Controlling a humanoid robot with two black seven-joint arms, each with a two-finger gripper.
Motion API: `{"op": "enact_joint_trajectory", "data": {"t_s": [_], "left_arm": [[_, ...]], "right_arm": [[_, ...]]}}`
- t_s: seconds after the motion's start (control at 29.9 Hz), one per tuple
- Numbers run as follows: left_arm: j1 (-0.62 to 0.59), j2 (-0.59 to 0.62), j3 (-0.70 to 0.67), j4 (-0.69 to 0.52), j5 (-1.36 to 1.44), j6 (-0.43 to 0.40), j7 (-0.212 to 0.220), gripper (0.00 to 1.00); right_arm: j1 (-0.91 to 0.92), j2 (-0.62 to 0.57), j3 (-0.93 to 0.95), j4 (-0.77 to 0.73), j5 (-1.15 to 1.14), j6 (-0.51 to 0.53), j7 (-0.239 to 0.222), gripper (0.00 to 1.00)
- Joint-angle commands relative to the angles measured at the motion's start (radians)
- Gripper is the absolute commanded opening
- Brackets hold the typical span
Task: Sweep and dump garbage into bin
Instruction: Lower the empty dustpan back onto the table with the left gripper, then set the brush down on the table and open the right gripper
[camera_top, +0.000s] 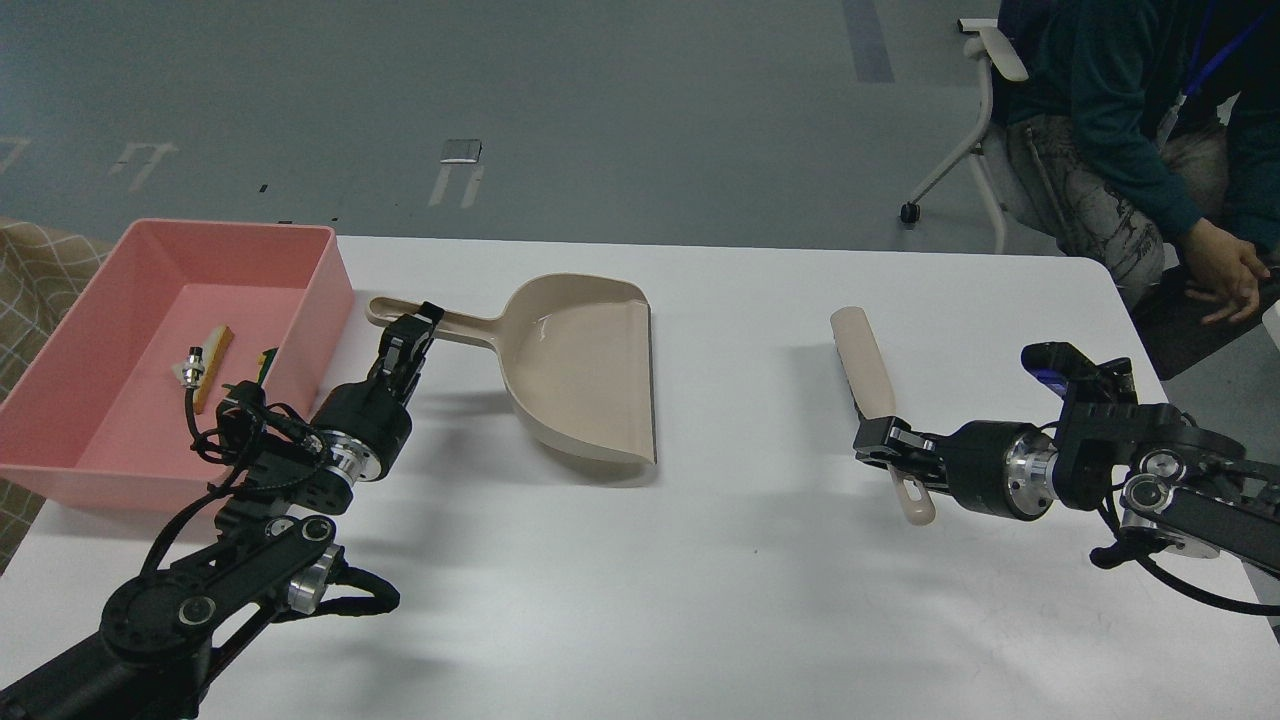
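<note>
The garbage is in the bin (150, 290) now. The bread-like slice (213, 365) lies on the pink floor, and I see a bit of yellow and green (268, 360) next to it, partly hidden by my left arm. So I think the dumping is done and I am putting my tools down.

The dustpan (580, 365) is held up above the table (700, 600), just beside the bin. Its handle points left toward the bin and its wide mouth faces right. My left gripper (415, 335) is closed on the handle.

The brush (875, 385) is held just above the table, well apart from the dustpan. It runs away from me, leaning a little left. My right gripper (885, 440) is closed on the brush near its close end.

Next, I think I should set both tools down, open both grippers and pull my arms back without bumping anything.
</note>
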Motion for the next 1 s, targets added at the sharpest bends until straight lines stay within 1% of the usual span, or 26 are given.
{"op": "enact_joint_trajectory", "data": {"t_s": [0.0, 0.3, 0.33, 0.37, 0.4, 0.43, 0.5, 0.53, 0.57, 0.64, 0.77, 0.87, 0.97], "left_arm": [[0.004, 0.0, 0.003, 0.014, 0.001, 0.0, 0.0, 0.0], [0.023, -0.011, 0.007, 0.031, 0.001, -0.002, 0.001, 0.0], [0.023, -0.019, 0.007, 0.04, 0.001, -0.003, 0.001, 0.0], [0.023, -0.022, 0.007, 0.043, 0.001, -0.003, 0.0, 0.02], [0.023, -0.022, 0.007, 0.043, 0.001, -0.003, 0.0, 0.07], [0.023, -0.022, 0.007, 0.045, 0.001, -0.003, 0.0, 0.22], [0.023, -0.023, 0.006, 0.045, 0.001, -0.002, 0.0, 0.42], [0.023, -0.025, 0.006, 0.046, 0.001, -0.002, 0.001, 0.63], [0.023, -0.03, 0.006, 0.048, 0.001, -0.002, 0.0, 0.81], [0.023, -0.036, 0.006, 0.048, -0.001, -0.002, 0.001, 0.96], [0.023, -0.036, 0.006, 0.049, -0.001, -0.003, 0.001, 0.97], [0.021, -0.036, 0.006, 0.049, -0.001, -0.009, 0.0, 0.98], [0.024, -0.036, 0.007, 0.049, 0.001, -0.014, 0.0, 0.98]], "right_arm": [[0.003, -0.003, 0.0, -0.001, 0.0, 0.023, 0.007, 0.0], [-0.005, -0.008, 0.003, -0.009, 0.005, 0.022, 0.01, 0.0], [-0.012, -0.014, 0.015, -0.007, 0.008, 0.02, 0.016, 0.0], [-0.022, -0.015, 0.029, -0.007, 0.008, 0.02, 0.023, 0.0], [-0.028, -0.015, 0.036, -0.009, 0.008, 0.02, 0.025, 0.0], [-0.039, -0.015, 0.049, -0.009, 0.008, 0.02, 0.025, 0.0], [-0.048, -0.015, 0.056, -0.009, 0.008, 0.02, 0.025, 0.0], [-0.054, -0.015, 0.063, -0.009, 0.008, 0.02, 0.025, 0.0], [-0.059, -0.015, 0.064, -0.009, 0.009, 0.019, 0.026, 0.0], [-0.062, -0.015, 0.066, -0.009, 0.009, 0.019, 0.025, 0.02], [-0.068, -0.015, 0.066, -0.009, 0.011, 0.017, 0.025, 0.07], [-0.074, -0.015, 0.072, -0.009, 0.012, 0.015, 0.025, 0.18], [-0.08, -0.015, 0.072, -0.01, 0.012, 0.015, 0.025, 0.22]]}}
